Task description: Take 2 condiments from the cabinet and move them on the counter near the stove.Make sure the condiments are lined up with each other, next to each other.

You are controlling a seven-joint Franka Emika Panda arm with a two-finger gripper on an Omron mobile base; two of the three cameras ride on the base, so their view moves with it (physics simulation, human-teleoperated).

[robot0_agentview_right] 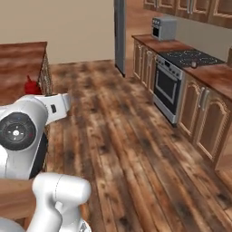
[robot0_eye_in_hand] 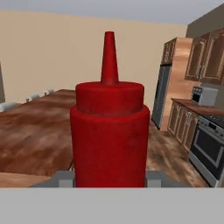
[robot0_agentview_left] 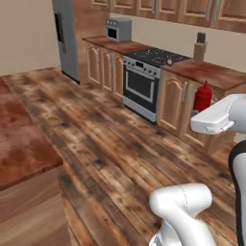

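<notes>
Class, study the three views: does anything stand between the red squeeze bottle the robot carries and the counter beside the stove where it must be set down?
Nothing visible blocks it. The red squeeze bottle sits upright in the gripper, above open wooden floor. The counter right of the stove has a small item near its front edge, beside the stove; a knife block stands at its back.

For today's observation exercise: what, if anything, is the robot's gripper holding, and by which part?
The gripper holds the red squeeze bottle, upright, gripped on the sides of its lower body; the exact contact points are hidden at the bottom of the hand view.
</notes>
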